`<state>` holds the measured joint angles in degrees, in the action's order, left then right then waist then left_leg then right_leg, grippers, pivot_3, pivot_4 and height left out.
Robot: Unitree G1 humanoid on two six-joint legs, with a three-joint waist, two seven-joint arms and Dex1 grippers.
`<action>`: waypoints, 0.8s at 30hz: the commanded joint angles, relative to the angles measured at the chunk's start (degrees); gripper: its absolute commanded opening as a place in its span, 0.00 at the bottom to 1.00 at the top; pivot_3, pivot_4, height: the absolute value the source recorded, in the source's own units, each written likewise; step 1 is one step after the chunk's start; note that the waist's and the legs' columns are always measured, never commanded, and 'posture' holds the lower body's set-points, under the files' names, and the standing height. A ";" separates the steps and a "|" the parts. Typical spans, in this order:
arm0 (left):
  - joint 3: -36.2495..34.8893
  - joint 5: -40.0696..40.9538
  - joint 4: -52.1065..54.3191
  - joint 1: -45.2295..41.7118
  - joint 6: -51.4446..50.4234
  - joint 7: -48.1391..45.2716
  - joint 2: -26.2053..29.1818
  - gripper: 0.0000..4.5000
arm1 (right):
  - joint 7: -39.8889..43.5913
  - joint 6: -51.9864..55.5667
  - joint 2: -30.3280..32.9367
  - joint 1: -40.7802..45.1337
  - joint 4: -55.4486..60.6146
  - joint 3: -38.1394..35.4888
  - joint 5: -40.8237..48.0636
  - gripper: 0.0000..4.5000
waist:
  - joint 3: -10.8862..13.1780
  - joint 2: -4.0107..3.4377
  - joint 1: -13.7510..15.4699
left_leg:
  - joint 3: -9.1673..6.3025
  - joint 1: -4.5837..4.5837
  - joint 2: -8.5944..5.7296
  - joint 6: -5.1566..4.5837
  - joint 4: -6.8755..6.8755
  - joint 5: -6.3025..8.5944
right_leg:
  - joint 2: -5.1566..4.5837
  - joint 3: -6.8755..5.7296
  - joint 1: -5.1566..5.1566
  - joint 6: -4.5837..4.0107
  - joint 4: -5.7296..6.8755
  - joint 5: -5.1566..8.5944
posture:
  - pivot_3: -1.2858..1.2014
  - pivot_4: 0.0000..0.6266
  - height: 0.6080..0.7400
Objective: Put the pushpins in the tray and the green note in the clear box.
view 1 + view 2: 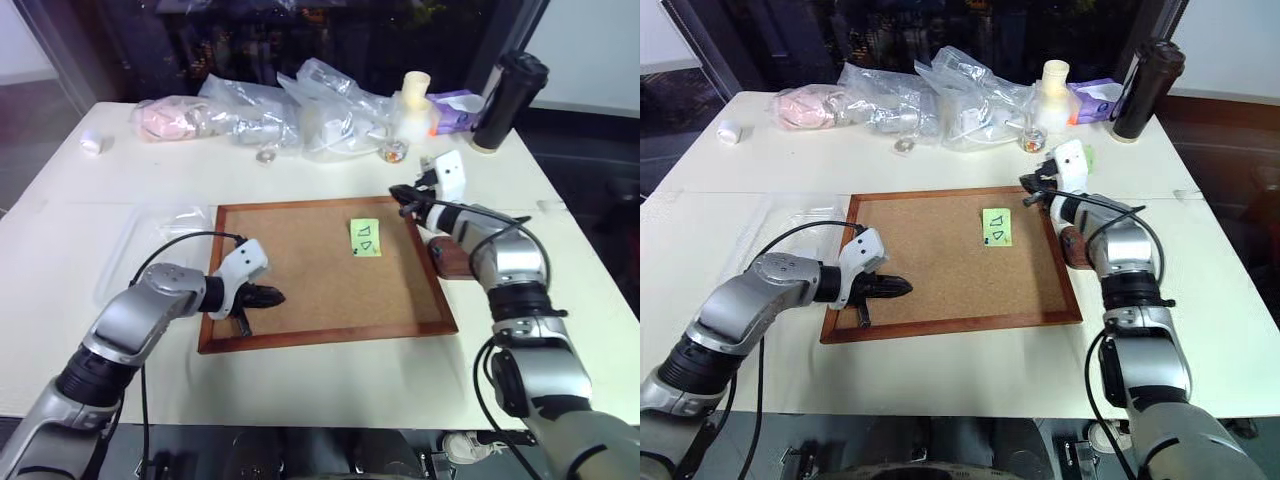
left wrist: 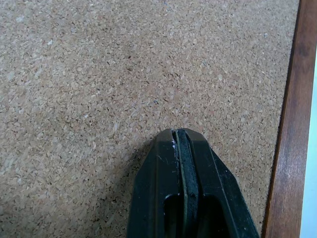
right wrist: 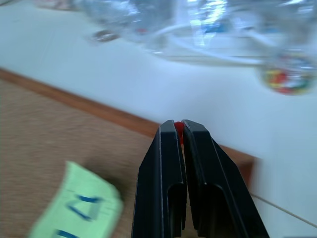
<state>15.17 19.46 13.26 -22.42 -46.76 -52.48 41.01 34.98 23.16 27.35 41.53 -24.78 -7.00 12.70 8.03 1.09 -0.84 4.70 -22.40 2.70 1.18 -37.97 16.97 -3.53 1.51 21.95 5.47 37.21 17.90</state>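
White tabletop carries 1 cork board [image 1: 325, 272] at its centre, with clear plastic bags [image 1: 300, 105] and 1 dark flask [image 1: 508, 100] along the far edge.

Right gripper [image 3: 179, 130] is clenched on 1 pushpin [image 3: 179, 132]; a red head shows between its fingertips in the right wrist view. It sits above the board's far right corner, beside the tray [image 1: 452, 257], which lies just off the board's right frame and is partly hidden under the right forearm. Left gripper [image 2: 179, 136] is clenched on nothing and hangs over bare cork near the board's left side.

Step in hand, as judged: carry the pin to the tray.
1. Bring the fingertips directly over the tray's middle, not its rim.
2. Lower until close to the dish before releasing; a pin this small will likely bounce or roll if dropped from height.
3. Open only slightly, then lift straight up.
4. Keep the forearm off the tray so it does not slide.

Green note [image 1: 365, 237] lies on the board toward its right, apparently still attached. Clear box [image 1: 150, 240] sits left of the board.

Count: 1 pin held; other pins on the board cannot be made out. 1 note, 1 tray, 1 box, 2 grippers.
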 commanded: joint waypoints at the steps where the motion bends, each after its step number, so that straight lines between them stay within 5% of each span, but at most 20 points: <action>1: 3.67 -2.16 -2.37 2.35 -0.11 -1.47 1.36 0.00 | -1.42 3.40 4.60 -5.26 8.46 -4.47 1.23 0.03 | 0.00 0.00 0.09 | 0.00 0.00 0.00 -0.01 0.00 0.00 | 0.00 0.00 0.00 0.00 0.00 0.00 | 0.52 0.24 1.00; 14: 3.07 -3.21 -3.37 1.86 6.51 -5.87 2.08 0.00 | -4.29 11.60 6.97 -20.77 19.28 -7.35 2.68 0.03 | -0.04 -0.07 -0.19 | 0.01 0.05 0.05 -0.15 0.00 0.08 | 0.20 0.09 0.00 0.00 -0.01 0.00 | 0.52 0.24 1.00; 17: 3.27 -3.79 -4.28 1.69 7.19 -6.14 1.88 0.00 | -4.79 11.48 6.71 -20.90 18.82 -7.50 2.88 0.18 | -0.04 -0.07 -0.15 | 0.01 0.02 0.05 -0.17 0.00 0.09 | 0.19 0.10 0.01 0.00 -0.02 0.00 | 0.52 0.24 1.00; 24: 2.93 -4.20 -4.98 1.48 7.30 -6.18 1.66 0.00 | -5.53 12.02 6.87 -21.12 19.37 -8.34 3.66 0.94 | -0.04 -0.07 -0.15 | 0.01 0.03 0.04 -0.17 0.00 0.10 | 0.20 0.10 0.01 0.00 -0.02 0.00 | 0.52 0.24 1.00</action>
<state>15.59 16.75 10.02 -22.54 -38.26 -57.93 42.40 29.60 35.13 33.95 20.18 -7.96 -13.38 15.00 7.99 1.02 -1.00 4.70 -22.37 2.74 1.01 -37.98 17.06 -3.33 1.61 21.96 5.47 37.19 17.90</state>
